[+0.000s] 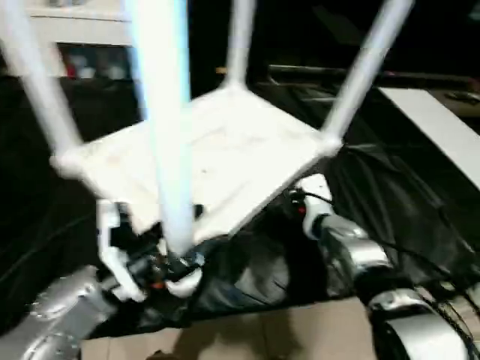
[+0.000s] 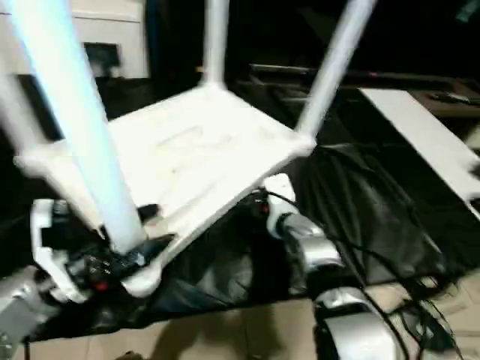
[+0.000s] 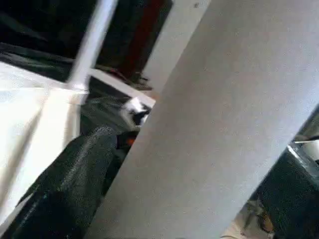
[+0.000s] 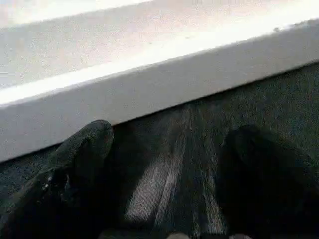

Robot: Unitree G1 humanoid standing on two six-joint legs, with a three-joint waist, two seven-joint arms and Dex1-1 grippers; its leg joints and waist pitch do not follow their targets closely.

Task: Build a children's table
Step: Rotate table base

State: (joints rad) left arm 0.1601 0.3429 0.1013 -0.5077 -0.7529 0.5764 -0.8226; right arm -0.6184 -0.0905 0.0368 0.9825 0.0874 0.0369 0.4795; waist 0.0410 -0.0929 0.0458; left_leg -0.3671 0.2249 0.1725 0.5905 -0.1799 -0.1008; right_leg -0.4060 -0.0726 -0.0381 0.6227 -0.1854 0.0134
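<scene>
- The children's table point(image 1: 225, 161) lies upside down and tilted, its white tabletop underside facing up, over a surface draped in black sheeting point(image 1: 390, 202)
- Four white tube legs stand up out of its corners: the nearest leg point(image 1: 165, 120) rises large and blurred at the near corner, another leg point(image 1: 34, 82) stands at the left corner, a third point(image 1: 238, 41) at the far corner, and a fourth point(image 1: 364, 67) at the right corner
- The left claw point(image 1: 161, 266) sits at the base of the nearest leg, right by the near corner socket; its fingers stand wide apart, and I cannot tell whether they press on the leg
- In the left wrist view the nearest leg point(image 3: 214, 129) crosses the frame close up, with one black finger point(image 3: 65, 189) beside it
- The right claw point(image 4: 169, 164) is under the right-hand edge of the tabletop, jaws spread wide and holding nothing; its two black fingers point(image 4: 70, 169) point at the white rim point(image 4: 149, 89) over the black sheeting
- The right silver forearm point(image 1: 356, 255) reaches in under that edge from the lower right
- A white cabinet point(image 1: 82, 37) stands at the back left, and a white board point(image 1: 442, 127) lies at the right
- Pale floor tiles point(image 1: 285, 330) show in front of the surface
</scene>
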